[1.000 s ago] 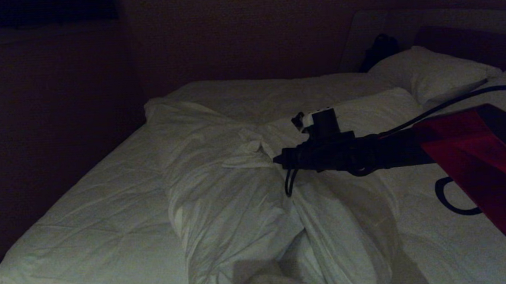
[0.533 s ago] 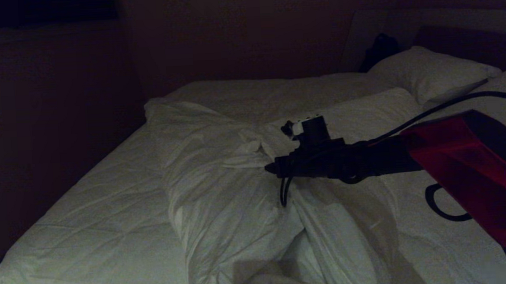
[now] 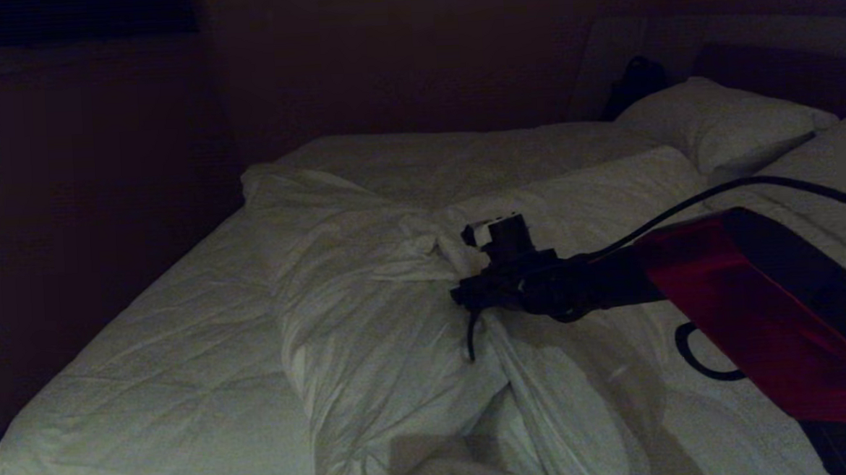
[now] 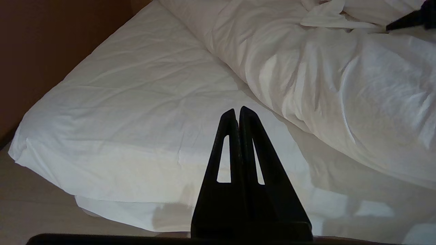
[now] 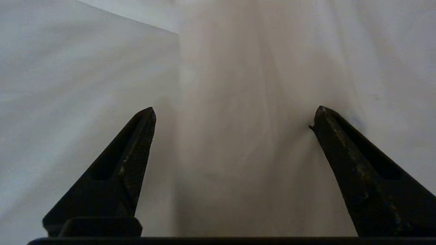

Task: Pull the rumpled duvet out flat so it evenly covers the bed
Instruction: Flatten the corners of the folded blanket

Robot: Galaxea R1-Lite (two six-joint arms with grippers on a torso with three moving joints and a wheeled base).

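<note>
The duvet (image 3: 370, 327) lies bunched in a thick creased ridge down the middle of the bed (image 3: 168, 352), from the far left corner to the near edge, leaving the quilted mattress bare on the left. My right gripper (image 3: 462, 297) reaches in from the right and sits low over a knot of folds on the ridge. In the right wrist view it (image 5: 235, 110) is open, its fingers wide apart, with white cloth close beneath and nothing pinched. My left gripper (image 4: 237, 110) is shut and empty, parked over the near left part of the mattress (image 4: 136, 102).
Two white pillows (image 3: 721, 124) lie at the far right against the dark headboard (image 3: 776, 67), with a dark object (image 3: 636, 81) beside them. A dark wall runs along the bed's left side. Pale floor (image 4: 34, 211) shows below the near left corner.
My right arm has sunk lower onto the duvet ridge and drawn slightly nearer, its wrist tipping downward. The duvet and left arm have not moved.
</note>
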